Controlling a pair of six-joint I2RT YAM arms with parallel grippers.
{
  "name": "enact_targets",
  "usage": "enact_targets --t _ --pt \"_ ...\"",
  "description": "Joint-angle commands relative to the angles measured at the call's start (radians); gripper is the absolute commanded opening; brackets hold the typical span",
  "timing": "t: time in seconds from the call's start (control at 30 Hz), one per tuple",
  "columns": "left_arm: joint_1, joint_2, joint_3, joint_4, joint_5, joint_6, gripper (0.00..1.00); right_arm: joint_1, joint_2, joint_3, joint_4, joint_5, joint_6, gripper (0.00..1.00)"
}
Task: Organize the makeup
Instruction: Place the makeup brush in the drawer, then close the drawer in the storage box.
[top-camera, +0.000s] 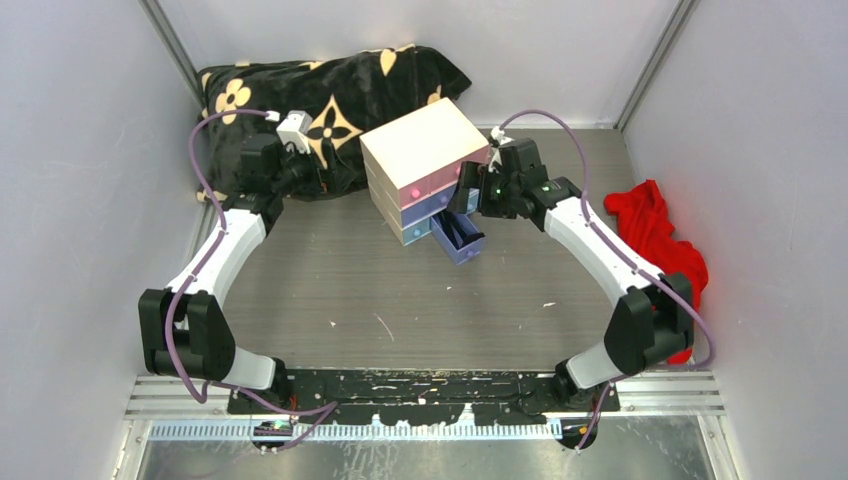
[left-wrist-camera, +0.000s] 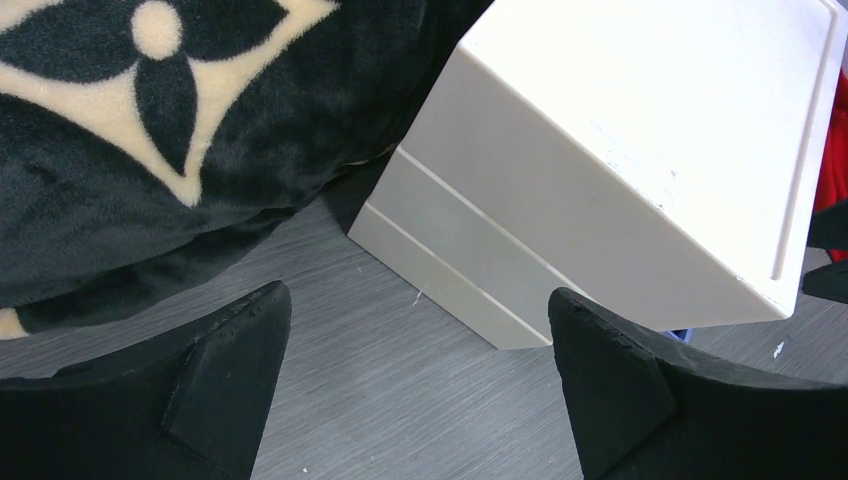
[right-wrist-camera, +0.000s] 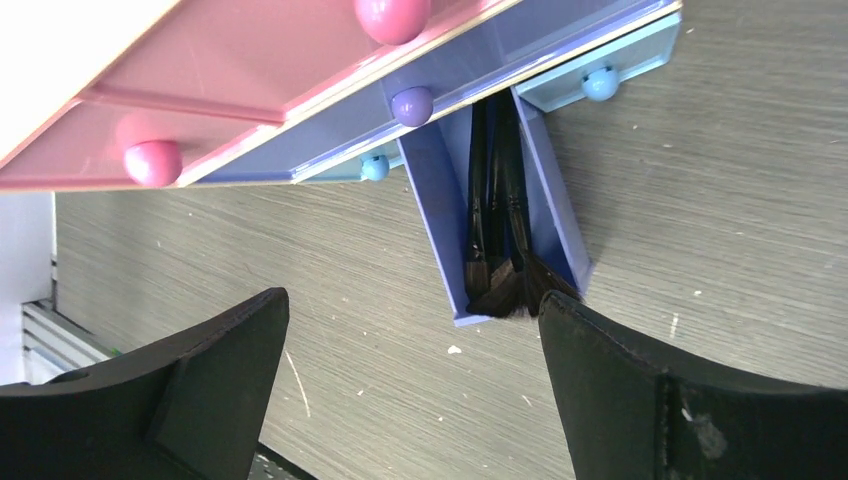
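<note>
Several black-handled brushes (right-wrist-camera: 497, 230) lie in a blue-purple drawer (right-wrist-camera: 437, 190) pulled out of the cream drawer box (top-camera: 420, 150); the drawer also shows in the top view (top-camera: 458, 240). My right gripper (right-wrist-camera: 415, 310) is open and empty, just above and in front of the open drawer, by the box's front right (top-camera: 463, 195). My left gripper (left-wrist-camera: 420, 300) is open and empty over bare table beside the box's left rear corner (left-wrist-camera: 620, 170), also seen from above (top-camera: 322, 182). The palette, compacts, gold tube and sticks are out of view.
A black blanket with cream flowers (top-camera: 330, 90) lies at the back left, against the box and under my left wrist (left-wrist-camera: 150, 150). A red cloth (top-camera: 655, 230) lies at the right by the wall. The box's pink and blue drawers (right-wrist-camera: 250, 90) are shut, except the one with the brushes.
</note>
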Motion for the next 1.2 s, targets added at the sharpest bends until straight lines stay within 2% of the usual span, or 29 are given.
enact_targets --t 0.0,0.1,0.17,0.37,0.5,0.77,0.87,1.0,1.17 --pt "-0.002 -0.009 0.03 0.026 -0.003 0.021 1.0 0.004 -0.095 -0.028 -0.05 0.068 -0.134 1.0" --pt "-0.002 -0.008 0.03 0.026 -0.003 0.021 1.0 0.005 -0.17 -0.099 -0.069 0.143 -0.204 1.0" --pt "-0.002 -0.004 0.029 0.029 -0.003 0.02 1.0 0.005 -0.203 -0.16 -0.062 0.141 -0.236 1.0" --pt "-0.002 0.006 0.026 0.034 -0.001 0.018 1.0 0.007 -0.326 -0.409 0.085 0.124 -0.231 1.0" --pt "-0.002 0.019 0.027 0.049 0.009 0.004 1.0 0.007 -0.381 -0.489 0.17 0.097 -0.2 1.0" --pt "-0.003 0.075 0.089 0.05 0.04 -0.031 1.0 0.007 -0.41 -0.552 0.275 0.072 -0.104 1.0" --pt "-0.003 0.085 0.1 0.071 0.052 -0.052 1.0 0.005 -0.397 -0.53 0.238 0.117 -0.05 1.0" --pt "-0.003 0.094 0.133 0.069 0.062 -0.055 1.0 -0.002 -0.373 -0.542 0.237 0.102 -0.012 1.0" --pt "-0.002 0.114 0.204 0.033 0.071 -0.052 1.0 -0.011 -0.364 -0.542 0.204 0.128 -0.053 1.0"
